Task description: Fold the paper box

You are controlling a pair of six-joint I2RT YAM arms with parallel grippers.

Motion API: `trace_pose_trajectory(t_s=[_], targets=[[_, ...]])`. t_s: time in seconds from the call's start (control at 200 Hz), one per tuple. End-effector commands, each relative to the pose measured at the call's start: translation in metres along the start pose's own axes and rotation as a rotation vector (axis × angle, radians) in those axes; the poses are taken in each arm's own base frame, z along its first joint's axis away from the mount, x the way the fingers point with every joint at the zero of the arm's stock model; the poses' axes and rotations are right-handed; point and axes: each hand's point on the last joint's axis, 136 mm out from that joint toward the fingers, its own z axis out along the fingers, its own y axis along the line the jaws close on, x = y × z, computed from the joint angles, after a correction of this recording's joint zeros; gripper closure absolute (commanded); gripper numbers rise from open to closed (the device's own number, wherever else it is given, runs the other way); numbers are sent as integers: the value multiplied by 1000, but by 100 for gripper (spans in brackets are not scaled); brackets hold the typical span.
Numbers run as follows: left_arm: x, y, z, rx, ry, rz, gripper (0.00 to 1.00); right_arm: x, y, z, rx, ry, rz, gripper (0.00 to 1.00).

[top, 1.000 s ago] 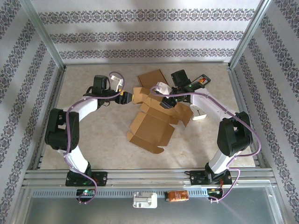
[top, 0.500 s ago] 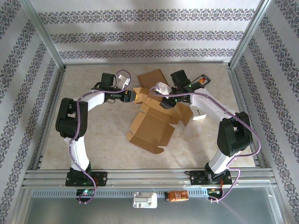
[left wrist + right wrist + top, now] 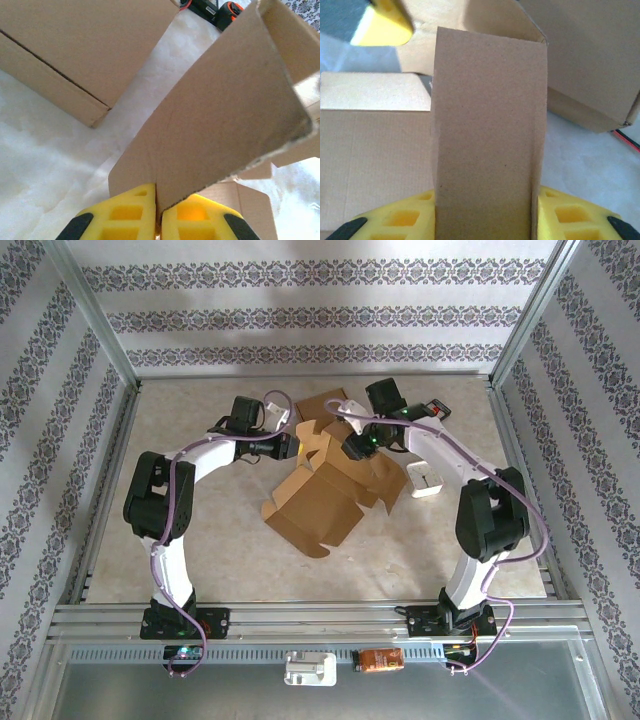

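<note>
The table carries the paper box near its middle, a little toward the far edge, half open with several flaps spread out. Just behind it, close to the far edge, lies a second, closed cardboard box, which touches or nearly touches the paper box. The two arms reach in from both sides and meet at the far end of the box. The left gripper is closed tightly on the edge of a raised side flap. The right gripper holds another standing flap across its width, one yellow finger on each side. A small white block lies toward the right edge of the table, near the box.
</note>
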Motion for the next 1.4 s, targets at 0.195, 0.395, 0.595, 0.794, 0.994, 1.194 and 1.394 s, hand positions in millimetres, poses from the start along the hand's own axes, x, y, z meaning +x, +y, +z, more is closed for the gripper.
trace_pose_trajectory(t_s=[0.195,0.395,0.595,0.794,0.994,1.194,1.394], targets=[[-34,-54,1,74,-21,-30,92,1,6,9,-2,31,29,64],[-50,-45,6,-50,-6,87,87,1,9,9,4,31,-4,65],[-50,-34,16,-131,50,167,88,2,10,11,-1,33,-8,65],[-52,-37,28,-133,48,199,91,3,11,16,-8,38,-4,65],[-48,-50,35,-62,32,147,93,1,10,14,-4,31,6,65],[-27,-63,27,0,-37,76,93,-2,6,10,27,21,13,65],[1,-81,32,154,-93,-40,93,-2,17,10,30,14,-25,65]])
